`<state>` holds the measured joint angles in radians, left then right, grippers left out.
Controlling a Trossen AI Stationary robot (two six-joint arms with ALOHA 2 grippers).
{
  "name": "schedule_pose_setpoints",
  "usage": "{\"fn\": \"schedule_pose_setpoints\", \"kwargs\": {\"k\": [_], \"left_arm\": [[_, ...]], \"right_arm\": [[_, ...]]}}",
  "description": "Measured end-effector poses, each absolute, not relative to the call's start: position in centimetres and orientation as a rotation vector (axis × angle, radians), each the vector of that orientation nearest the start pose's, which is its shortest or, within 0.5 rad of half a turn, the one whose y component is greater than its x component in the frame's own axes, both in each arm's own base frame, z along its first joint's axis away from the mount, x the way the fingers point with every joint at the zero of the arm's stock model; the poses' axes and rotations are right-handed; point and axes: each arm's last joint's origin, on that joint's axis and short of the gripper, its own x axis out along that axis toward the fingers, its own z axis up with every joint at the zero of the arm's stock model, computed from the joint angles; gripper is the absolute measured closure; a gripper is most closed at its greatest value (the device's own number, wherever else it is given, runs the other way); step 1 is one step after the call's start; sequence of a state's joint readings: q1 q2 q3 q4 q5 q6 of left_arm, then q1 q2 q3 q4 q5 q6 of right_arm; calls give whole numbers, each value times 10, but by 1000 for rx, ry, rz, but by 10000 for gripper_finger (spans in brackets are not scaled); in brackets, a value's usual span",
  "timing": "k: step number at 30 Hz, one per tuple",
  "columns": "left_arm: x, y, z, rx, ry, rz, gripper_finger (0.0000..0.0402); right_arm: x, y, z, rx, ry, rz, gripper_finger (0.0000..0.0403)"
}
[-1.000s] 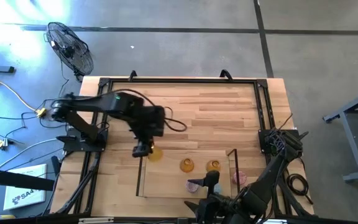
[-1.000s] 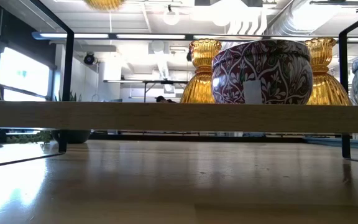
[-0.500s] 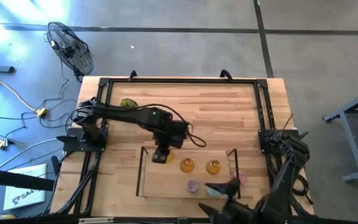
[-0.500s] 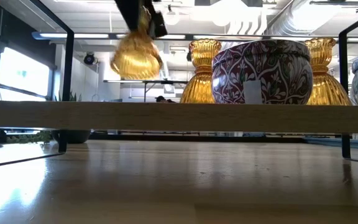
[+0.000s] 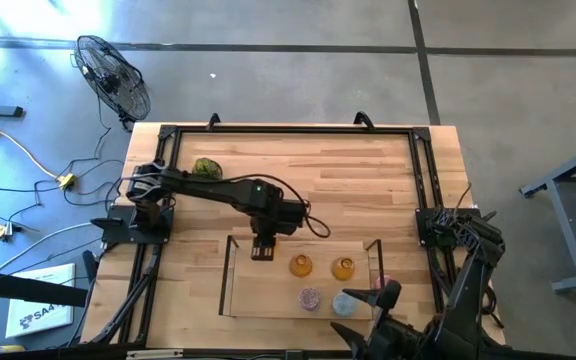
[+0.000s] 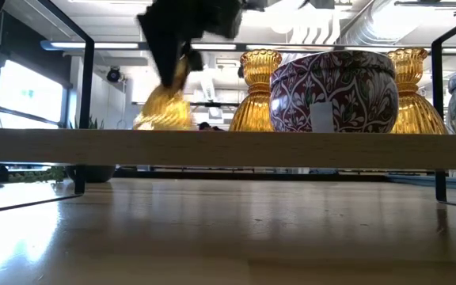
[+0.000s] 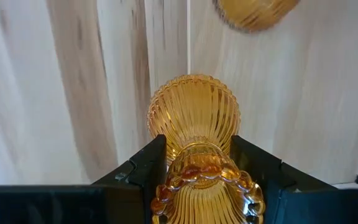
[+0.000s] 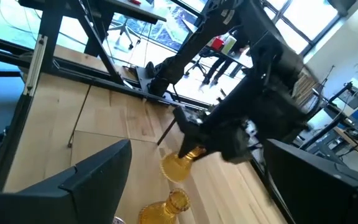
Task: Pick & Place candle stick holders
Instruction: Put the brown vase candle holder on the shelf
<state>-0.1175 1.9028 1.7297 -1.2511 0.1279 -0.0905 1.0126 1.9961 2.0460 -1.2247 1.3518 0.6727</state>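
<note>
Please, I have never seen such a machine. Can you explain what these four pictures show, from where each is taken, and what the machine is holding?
It is a robot with two dark arms at a wooden table, each ending in a pincer. One picture looks down from above, one looks level across the table, and two come from cameras on the wrists. The left pincer holds an amber candle holder by its neck, above a raised wooden shelf. On the shelf stand two more amber holders and low pale ones. A green plant in a dark pot stands at the far left. The right pincer waits open near the shelf.

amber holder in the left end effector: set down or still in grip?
Still gripped. In the left wrist view the left end effector clamps the amber holder by its neck. Whether its base touches the shelf cannot be told.
</note>
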Motion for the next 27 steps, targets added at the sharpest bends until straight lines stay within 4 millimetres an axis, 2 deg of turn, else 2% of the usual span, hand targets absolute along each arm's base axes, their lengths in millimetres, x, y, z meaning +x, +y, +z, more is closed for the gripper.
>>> {"fn": "schedule_pose_setpoints", "kwargs": {"k": [3,9,20,27], "left_arm": [[362,-47,259,-97,1516,-117,250],[363,-49,238,-150,1477,-186,250],[365,-52,235,-172,1462,-207,250],[361,-53,242,-111,1440,-118,250]], "right_arm": [[236,322,348,-437,312,-415,43],[236,322,348,-438,312,-416,43],[237,322,348,-438,314,-418,43],[238,321,347,-438,318,-420,43]]}}
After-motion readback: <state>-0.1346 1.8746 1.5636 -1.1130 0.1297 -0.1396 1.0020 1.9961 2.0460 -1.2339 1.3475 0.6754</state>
